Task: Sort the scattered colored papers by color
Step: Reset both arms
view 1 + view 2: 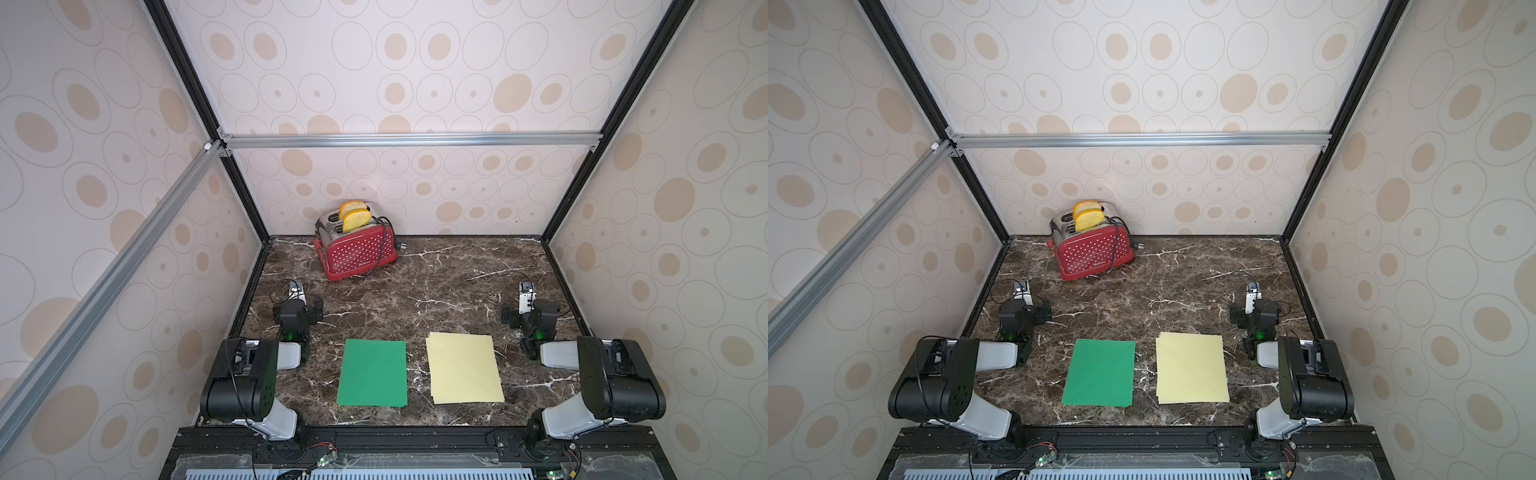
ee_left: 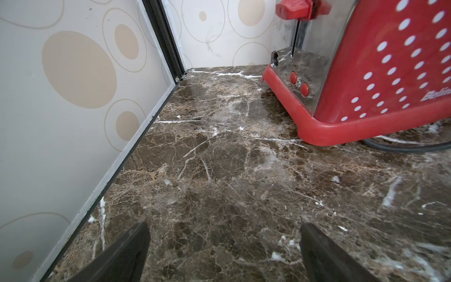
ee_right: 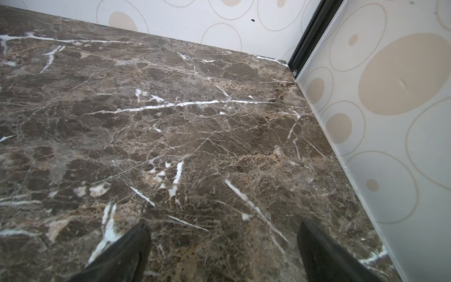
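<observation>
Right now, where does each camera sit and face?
Both top views: overhead at the robot's end, looking down at table, green papers, cream papers, toaster; left arm, right arm show.
Left wrist: low, facing far left corner and toaster; open left jaws show.
Right wrist: low, facing far right corner; open right jaws show.
Shared: toaster, in top views and left wrist.

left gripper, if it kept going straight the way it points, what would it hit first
Likely the bare marble table: the open left gripper tilts down toward it. The toaster stands off to one side of that line, though depth is unclear.
</observation>
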You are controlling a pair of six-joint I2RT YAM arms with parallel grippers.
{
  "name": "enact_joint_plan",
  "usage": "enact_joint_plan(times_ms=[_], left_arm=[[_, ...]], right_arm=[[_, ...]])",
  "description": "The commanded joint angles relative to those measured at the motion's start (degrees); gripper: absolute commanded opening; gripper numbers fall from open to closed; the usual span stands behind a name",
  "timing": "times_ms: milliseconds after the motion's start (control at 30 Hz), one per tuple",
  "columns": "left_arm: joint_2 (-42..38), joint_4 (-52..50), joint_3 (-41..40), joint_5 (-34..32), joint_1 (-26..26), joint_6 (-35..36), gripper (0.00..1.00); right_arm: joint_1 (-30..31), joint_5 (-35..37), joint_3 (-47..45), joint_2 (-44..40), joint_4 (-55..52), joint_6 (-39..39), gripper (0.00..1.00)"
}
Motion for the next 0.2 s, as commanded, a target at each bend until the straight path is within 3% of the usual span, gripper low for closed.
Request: enact_joint_plan(times_ms=[0,167], left_arm=[[0.27,-1.13,1.9,-0.47,-0.08,-0.76,0.99],[-0.12,-0.56,1.45,-0.42,-0.05,-0.75,0.99]], right_arm=[[0.19,0.78,0.46,-0.1,0.28,0.62,1.0],[0.27,0.81,0.42,-0.01,0.23,0.58,1.0]])
